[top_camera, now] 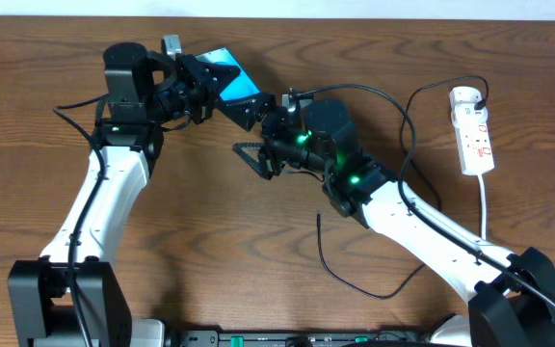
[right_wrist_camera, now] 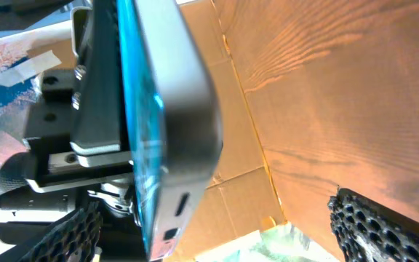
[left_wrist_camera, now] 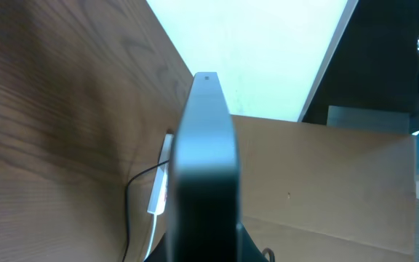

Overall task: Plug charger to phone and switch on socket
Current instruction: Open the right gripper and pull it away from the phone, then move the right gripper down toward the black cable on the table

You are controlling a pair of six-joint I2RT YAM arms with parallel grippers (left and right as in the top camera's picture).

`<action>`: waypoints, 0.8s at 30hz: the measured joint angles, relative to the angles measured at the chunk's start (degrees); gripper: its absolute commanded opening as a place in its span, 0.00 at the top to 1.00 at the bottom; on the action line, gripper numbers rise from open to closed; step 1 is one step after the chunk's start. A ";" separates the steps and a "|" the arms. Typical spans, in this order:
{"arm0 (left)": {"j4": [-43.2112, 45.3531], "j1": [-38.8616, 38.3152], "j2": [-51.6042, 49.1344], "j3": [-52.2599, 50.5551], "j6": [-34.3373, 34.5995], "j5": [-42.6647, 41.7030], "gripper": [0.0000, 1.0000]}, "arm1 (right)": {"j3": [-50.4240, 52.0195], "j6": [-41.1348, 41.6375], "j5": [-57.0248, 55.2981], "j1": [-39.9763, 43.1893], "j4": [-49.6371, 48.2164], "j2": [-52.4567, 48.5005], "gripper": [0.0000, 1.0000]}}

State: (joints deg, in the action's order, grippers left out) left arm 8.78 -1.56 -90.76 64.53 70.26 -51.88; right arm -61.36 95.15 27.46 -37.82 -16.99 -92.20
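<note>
Left end effector clenched on phone; right end effector released beside it; charger loose mid-worktop: re-grasping risks knocking phone

No legible text on the phone, the socket, or anywhere else

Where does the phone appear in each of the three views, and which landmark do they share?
Overhead: the phone is upper centre-left, tilted, cyan screen showing.
Left wrist: the phone is at centre, edge-on, a dark band reaching the bottom edge.
Right wrist: the phone fills the left half, cyan screen and grey edge.
Shared landmark: the wooden table.
</note>
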 measured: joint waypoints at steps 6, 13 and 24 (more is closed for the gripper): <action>-0.02 1.99 0.00 0.00 0.02 -3.43 0.93 | 0.00 -2.38 0.02 2.21 0.04 0.00 0.01; 0.02 4.90 0.00 0.00 1.03 -7.78 0.93 | 0.00 -4.98 0.17 5.40 0.50 0.00 0.01; 0.07 7.67 0.00 0.00 10.60 -14.99 0.93 | 0.09 -9.38 -0.17 9.07 9.51 0.00 0.01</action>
State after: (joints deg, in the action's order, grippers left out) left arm 8.84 6.11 -90.76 64.53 80.86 -66.87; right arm -61.28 85.78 27.29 -28.75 -7.49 -92.20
